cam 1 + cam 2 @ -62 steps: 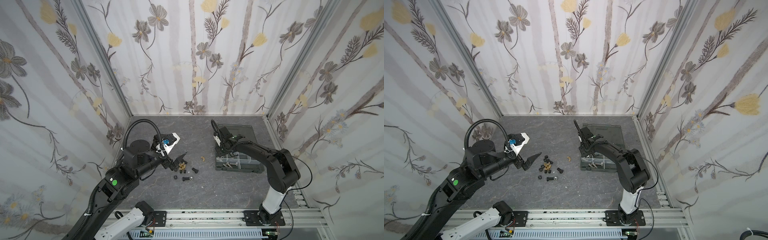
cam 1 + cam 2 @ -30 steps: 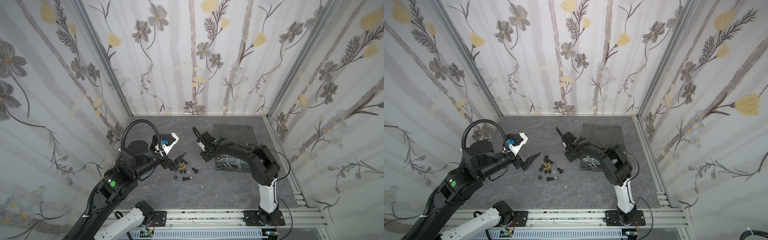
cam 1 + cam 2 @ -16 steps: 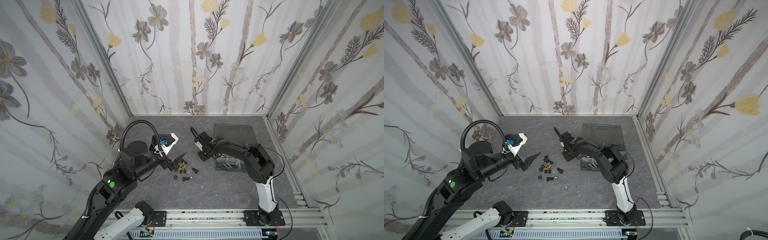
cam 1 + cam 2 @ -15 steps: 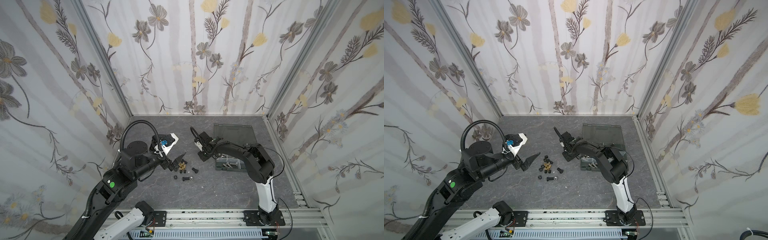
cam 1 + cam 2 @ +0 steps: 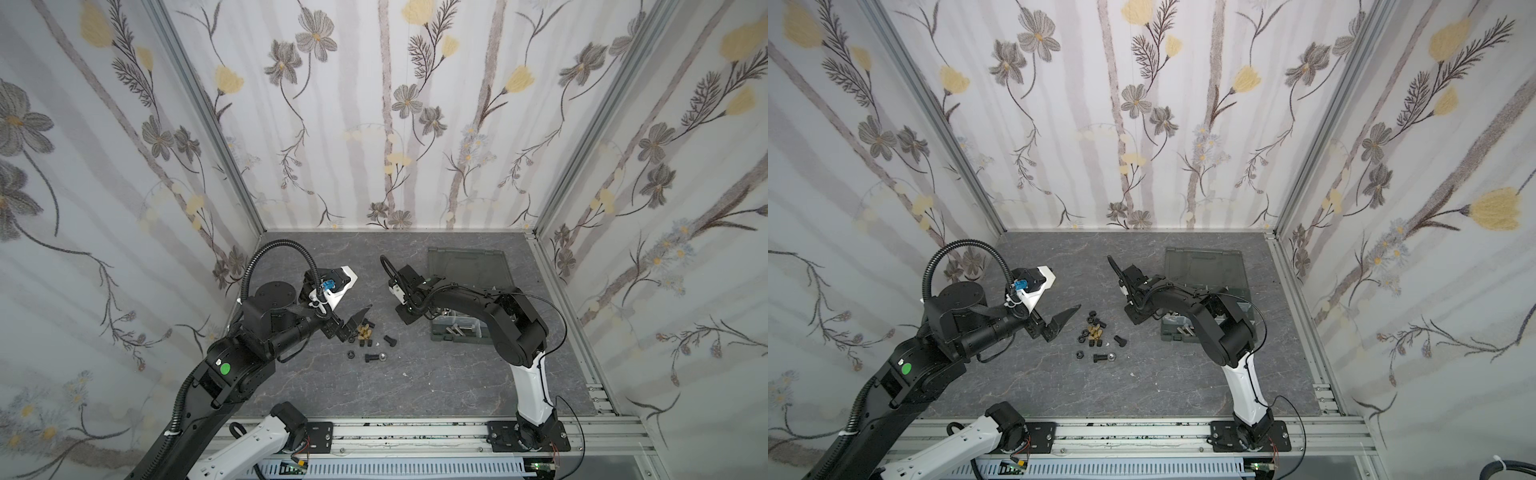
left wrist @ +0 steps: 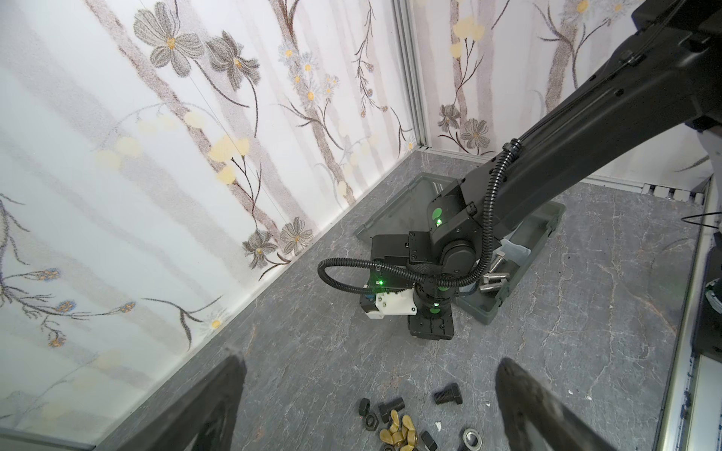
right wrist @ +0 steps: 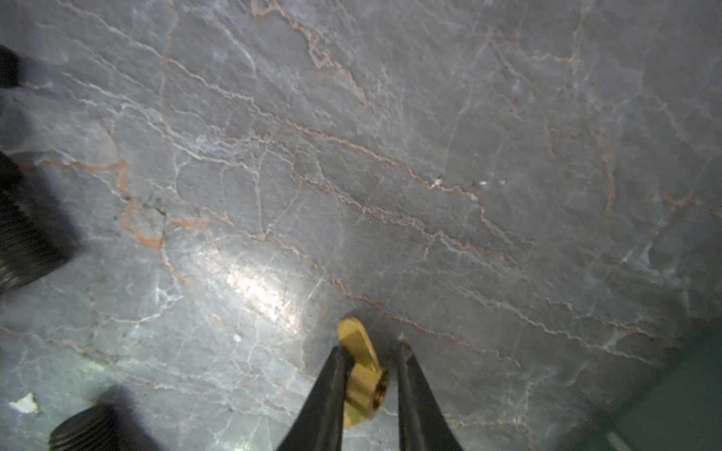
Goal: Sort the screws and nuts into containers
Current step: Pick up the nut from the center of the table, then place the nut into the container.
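A brass wing nut (image 7: 361, 375) sits on the floor between the fingertips of my right gripper (image 7: 371, 345), whose jaws have closed in on it; it presses against one finger and nearly touches the other. In both top views the right gripper (image 5: 405, 318) (image 5: 1136, 318) points down at the floor, just left of the organizer box (image 5: 457, 332). Loose brass nuts (image 5: 365, 332) (image 6: 396, 427), black nuts and black screws (image 5: 389, 340) (image 6: 448, 393) lie in a small pile. My left gripper (image 5: 353, 324) (image 6: 369, 361) hovers open beside that pile, holding nothing.
The box's lid (image 5: 467, 266) lies open flat toward the back wall. Silver screws (image 6: 494, 279) rest in a front compartment of the box (image 6: 488, 312). A silver ring-shaped piece (image 6: 471, 437) lies by the pile. Flowered walls close in on three sides.
My right gripper left the box, swung left and came down on the floor, and its jaws narrowed around the brass wing nut. The left arm barely moved.
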You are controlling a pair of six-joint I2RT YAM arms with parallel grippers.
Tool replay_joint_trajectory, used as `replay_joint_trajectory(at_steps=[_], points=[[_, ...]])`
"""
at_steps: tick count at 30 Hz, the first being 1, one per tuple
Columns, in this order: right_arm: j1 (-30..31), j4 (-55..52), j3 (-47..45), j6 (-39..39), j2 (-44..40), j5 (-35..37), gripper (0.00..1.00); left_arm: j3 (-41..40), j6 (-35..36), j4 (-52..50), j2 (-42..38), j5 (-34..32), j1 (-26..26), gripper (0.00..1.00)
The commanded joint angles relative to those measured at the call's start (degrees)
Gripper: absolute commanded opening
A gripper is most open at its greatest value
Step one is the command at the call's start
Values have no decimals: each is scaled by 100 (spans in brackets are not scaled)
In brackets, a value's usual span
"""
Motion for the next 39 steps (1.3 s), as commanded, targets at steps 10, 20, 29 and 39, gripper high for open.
replay_joint_trajectory(at_steps=[10,20,29,39], points=[[-14,-128,-48,-14,-433,163,13,23,15,39,1,-35,-6,100],[-342,-435,-201,58,-1460,459,12,131,74,-19,89,-99,-35,100],[-1108,-541,-1110,139,-2444,770,12,84,41,101,227,10,-40,100],[-1749,-100,-2008,315,-2675,707,11,62,24,122,216,71,-40,100]])
